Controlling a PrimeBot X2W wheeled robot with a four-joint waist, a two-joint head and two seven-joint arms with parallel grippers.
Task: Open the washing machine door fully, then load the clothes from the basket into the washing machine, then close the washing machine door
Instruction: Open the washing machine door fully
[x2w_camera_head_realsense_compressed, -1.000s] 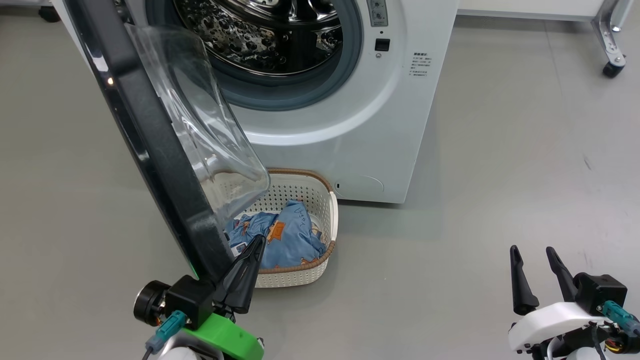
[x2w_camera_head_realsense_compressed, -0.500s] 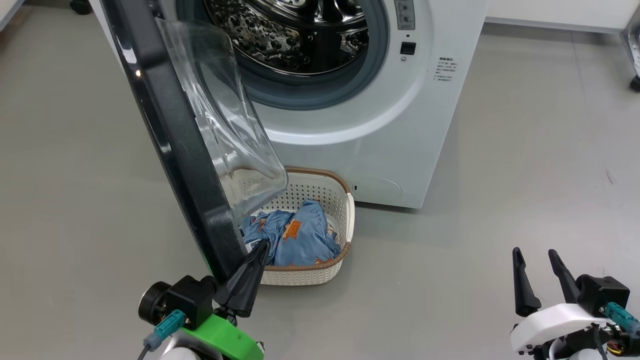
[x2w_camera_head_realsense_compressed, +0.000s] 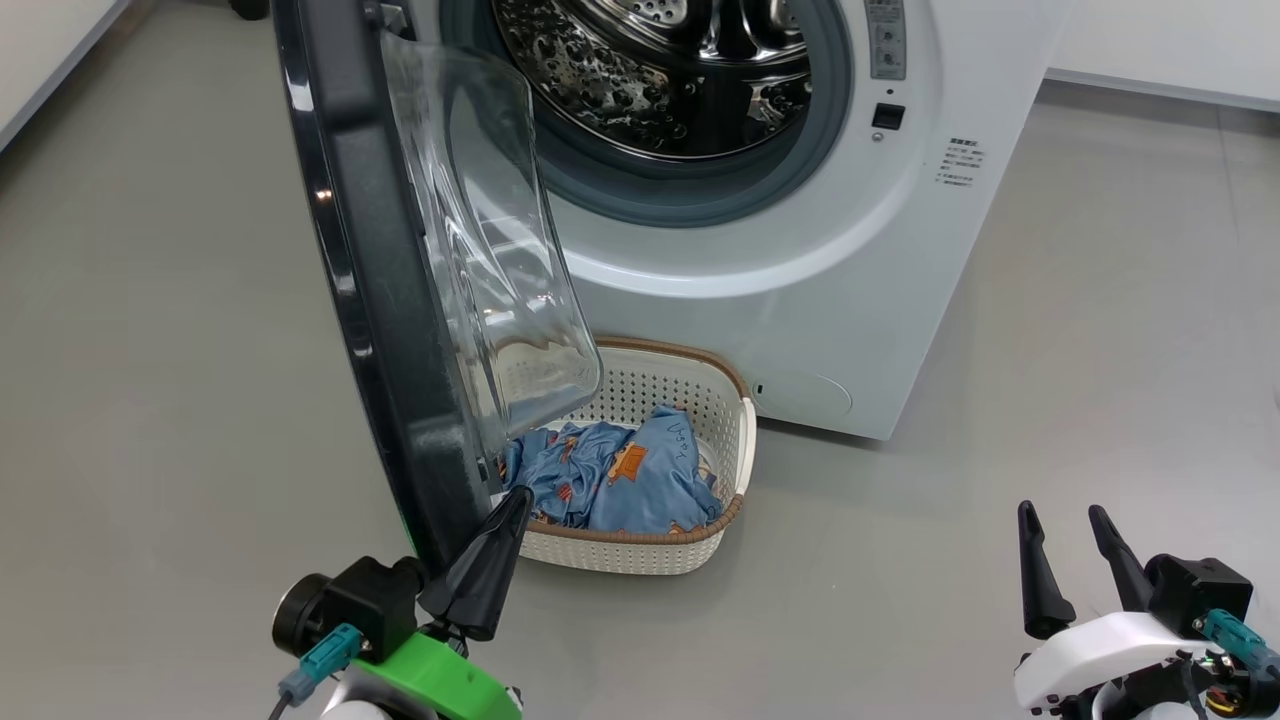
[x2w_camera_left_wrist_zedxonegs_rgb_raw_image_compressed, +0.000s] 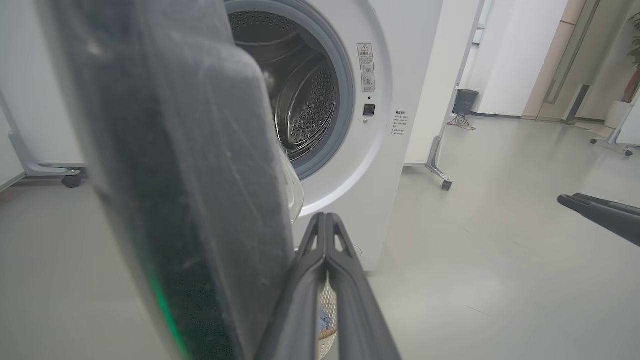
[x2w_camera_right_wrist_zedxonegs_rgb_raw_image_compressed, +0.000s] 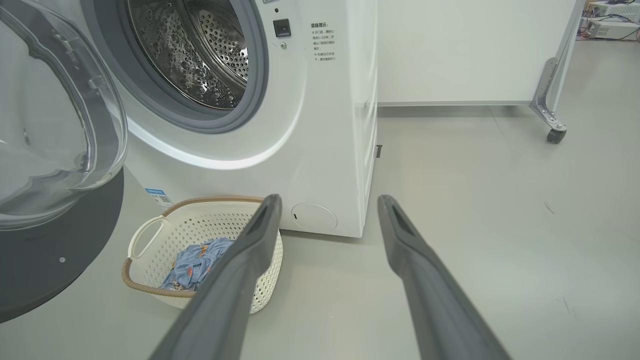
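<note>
The washing machine door (x2w_camera_head_realsense_compressed: 385, 300) is being shown swung out from the washing machine (x2w_camera_head_realsense_compressed: 800, 290), standing nearly edge-on to the head camera. Its clear glass bowl (x2w_camera_head_realsense_compressed: 490, 250) is bulging toward the machine's front. The steel drum (x2w_camera_head_realsense_compressed: 660, 70) is being left exposed, ringed by the grey rubber seal (x2w_camera_head_realsense_compressed: 640, 200).

The left gripper (x2w_camera_head_realsense_compressed: 518, 497) is being held low at the door's bottom edge. Its two dark fingers are being pressed together, shut with nothing between them, and are being pointed up along the inner side of the black rim. In the left wrist view the rim is lying right against the left finger, though whether contact is being made cannot be told.

The basket (x2w_camera_head_realsense_compressed: 640, 552) is sitting on the grey floor (x2w_camera_head_realsense_compressed: 1050, 330) just in front of the washing machine, under the glass bowl. Its near-left corner is being hidden by the door in the head view. The clothes (x2w_camera_head_realsense_compressed: 625, 480) are lying heaped inside it: light blue fabric with small orange-brown figures.

The right gripper (x2w_camera_head_realsense_compressed: 1060, 510) is being held at the lower right of the head view, above bare floor and well apart from the basket. Its jaws are being spread wide and nothing is being carried. In the right wrist view its fingers are framing the round hatch (x2w_camera_right_wrist_zedxonegs_rgb_raw_image_compressed: 314, 217) low on the machine's front. A small blue sticker (x2w_camera_right_wrist_zedxonegs_rgb_raw_image_compressed: 159, 196) is being shown just behind the basket's handle (x2w_camera_right_wrist_zedxonegs_rgb_raw_image_compressed: 145, 232).
</note>
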